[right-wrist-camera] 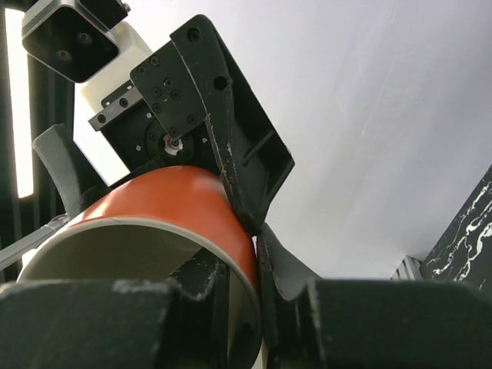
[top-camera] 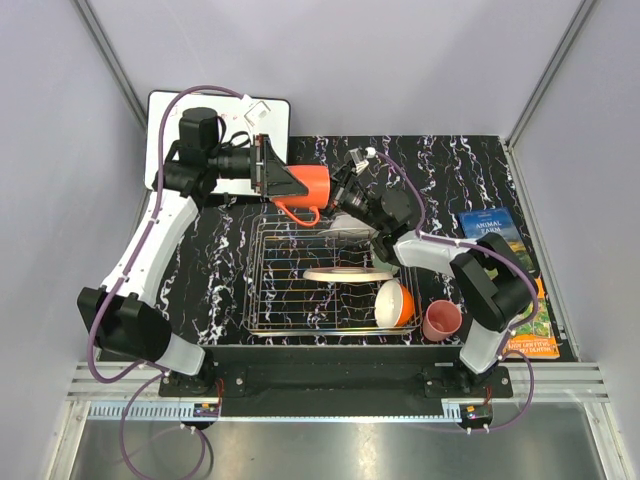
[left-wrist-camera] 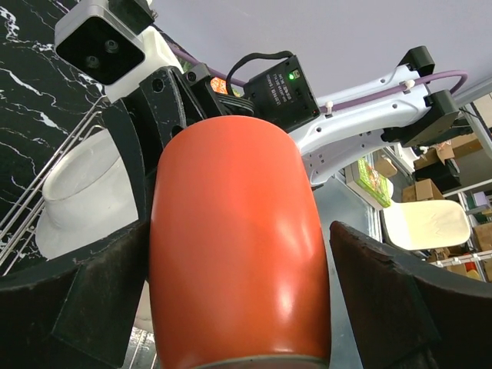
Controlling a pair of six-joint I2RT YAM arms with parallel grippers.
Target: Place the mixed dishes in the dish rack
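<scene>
Holds the orange mug [top-camera: 312, 183] off the surface [top-camera: 470, 170], on its side, just above centre of the top view, over the far edge of the dish rack [top-camera: 262, 300], handle pointing down toward the wires. Brackets the mug's body with the left hand [top-camera: 292, 183] from the left: in the left wrist view, one finger [left-wrist-camera: 115, 261] against the orange wall, a thin sliver of gap beside the other; wide open, not clenched. Pinches the mug's rim with the right hand [top-camera: 345, 190] from the right, clenched, one finger inside the mouth and one outside in the right wrist view. In the rack: a pale bowl [top-camera: 355, 238] toward the far right, a pink-cream plate [top-camera: 345, 274] tilted mid-rack, the white-inside orange bowl [top-camera: 395, 303] on its side at the lower right corner. On the surface just right of the rack, the pink cup [top-camera: 441, 320], upright; books [top-camera: 497, 235] further right; a whiteboard [top-camera: 165, 125] at upper left.
</scene>
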